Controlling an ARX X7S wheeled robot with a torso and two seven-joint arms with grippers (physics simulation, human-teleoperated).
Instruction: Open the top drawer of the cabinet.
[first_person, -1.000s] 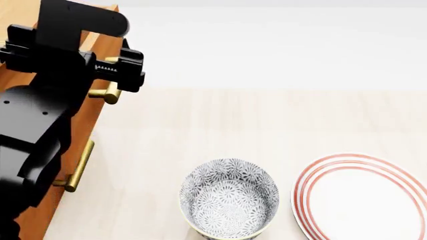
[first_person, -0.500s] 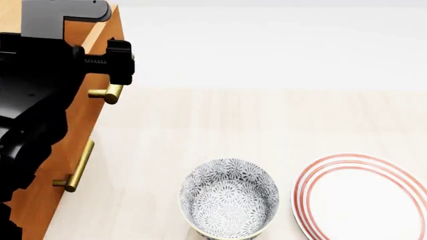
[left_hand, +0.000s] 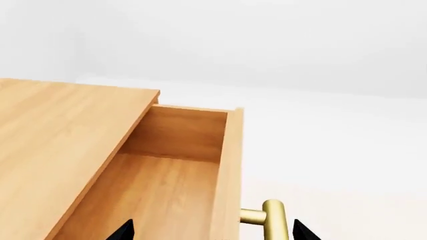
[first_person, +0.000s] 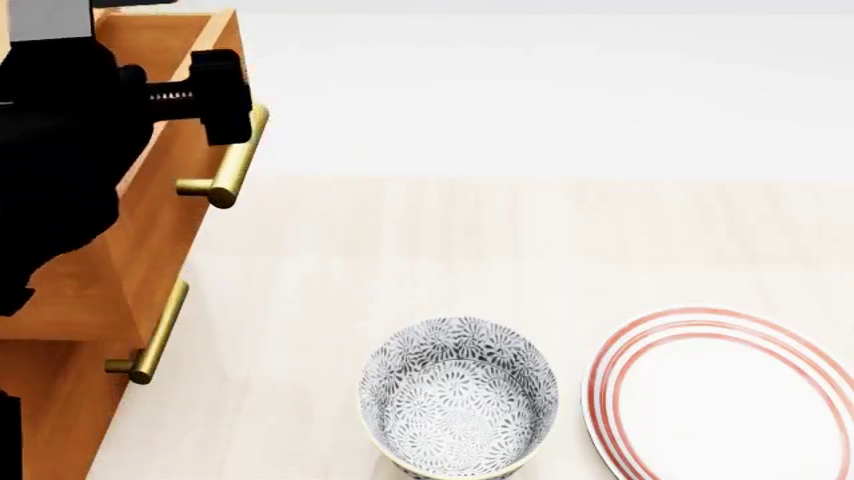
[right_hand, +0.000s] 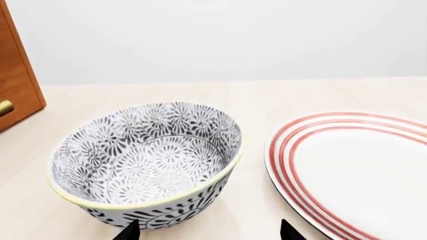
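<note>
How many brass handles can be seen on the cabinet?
2. The top drawer's handle is under the left gripper; a lower handle is beneath it. A third may be hidden below the frame.

The top drawer (left_hand: 167, 185) stands pulled out, brass handle (left_hand: 270, 220) between the jaws.

matte black left arm (first_person: 60, 150) with threaded screw.
</note>
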